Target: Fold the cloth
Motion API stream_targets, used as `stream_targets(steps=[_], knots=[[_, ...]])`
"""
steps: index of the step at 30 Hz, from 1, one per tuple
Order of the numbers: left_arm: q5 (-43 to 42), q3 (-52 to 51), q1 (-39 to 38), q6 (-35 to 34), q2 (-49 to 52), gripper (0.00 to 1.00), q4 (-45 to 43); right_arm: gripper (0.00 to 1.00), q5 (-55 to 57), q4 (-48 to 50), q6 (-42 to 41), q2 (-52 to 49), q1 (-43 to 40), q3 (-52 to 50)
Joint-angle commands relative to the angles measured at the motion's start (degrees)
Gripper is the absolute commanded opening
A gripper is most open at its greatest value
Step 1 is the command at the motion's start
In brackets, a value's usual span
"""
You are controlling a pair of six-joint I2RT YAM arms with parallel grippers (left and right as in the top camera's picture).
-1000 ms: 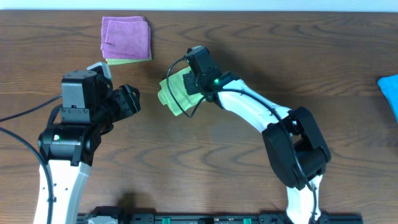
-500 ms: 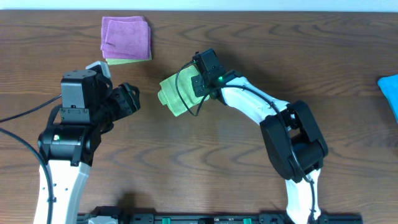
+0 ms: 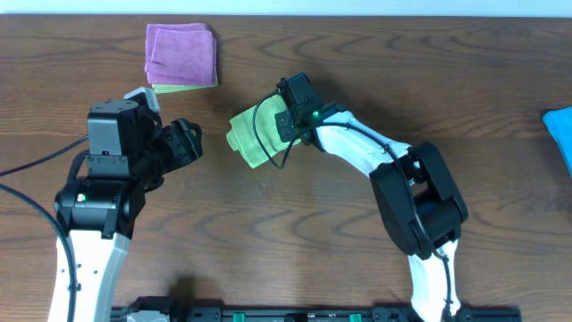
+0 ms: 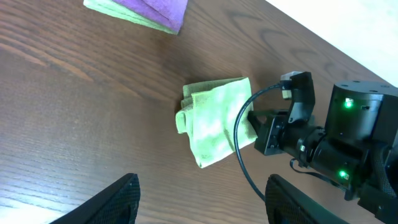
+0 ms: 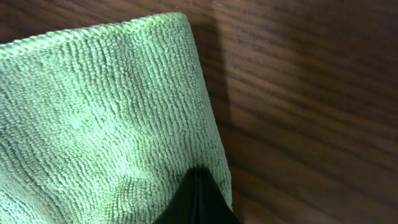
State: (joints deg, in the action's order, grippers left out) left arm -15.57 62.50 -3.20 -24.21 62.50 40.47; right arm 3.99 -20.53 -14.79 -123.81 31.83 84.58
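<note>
Right pincer: my right pincer [image 5: 196,198] is shut, its two dark tips pressed together with no gap. They lie against the top face of the cloth [image 5: 106,106], close to its right edge. I cannot tell whether any fabric is nipped between them.
Right arm: it reaches in from the near right of the counter [image 3: 295,241] and slants toward the cloth, with green lights showing on the wrist.
Cable: a black cable [image 4: 239,146] loops out from my right wrist and crosses over the right part of the cloth.
Left pincer: my left pincer [image 4: 202,186] has its jaws wide apart and holds nothing. It points toward the cloth from the left, near it but not touching, over bare wood.
Cloth: lime-green, folded into a small rough rectangle. It lies on the counter between my two pincers, with its left edge bunched into a rolled lip.
Purple cloth: the purple cloth [image 3: 181,54] lies folded toward the far left of the counter, well apart from the lime-green one. A pale green layer peeks out under its near edge.
Blue cloth: the blue cloth [image 3: 560,134] sits at the right border of the overhead view, cut off by the frame.
Counter: dark brown wood with visible grain.
</note>
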Motion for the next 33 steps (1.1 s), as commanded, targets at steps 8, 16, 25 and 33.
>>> stream_targets(steps=[8,16,25,33], knots=[[-2.1,0.4,0.2,-0.4,-0.4,0.66,0.0,0.02,2.3,-6.7,0.9,12.1,-0.1,-0.7],[-2.4,0.4,0.2,1.4,-0.4,0.65,3.0,0.01,8.0,-18.9,-1.3,29.7,-1.9,-0.7],[-5.0,0.2,-5.2,4.1,-0.3,0.65,10.5,0.01,11.4,-32.2,-5.0,50.9,-7.1,-10.1],[-6.6,0.2,-8.5,4.2,-0.3,0.65,10.5,0.01,13.0,-28.2,-10.7,85.4,-7.7,-35.8]])
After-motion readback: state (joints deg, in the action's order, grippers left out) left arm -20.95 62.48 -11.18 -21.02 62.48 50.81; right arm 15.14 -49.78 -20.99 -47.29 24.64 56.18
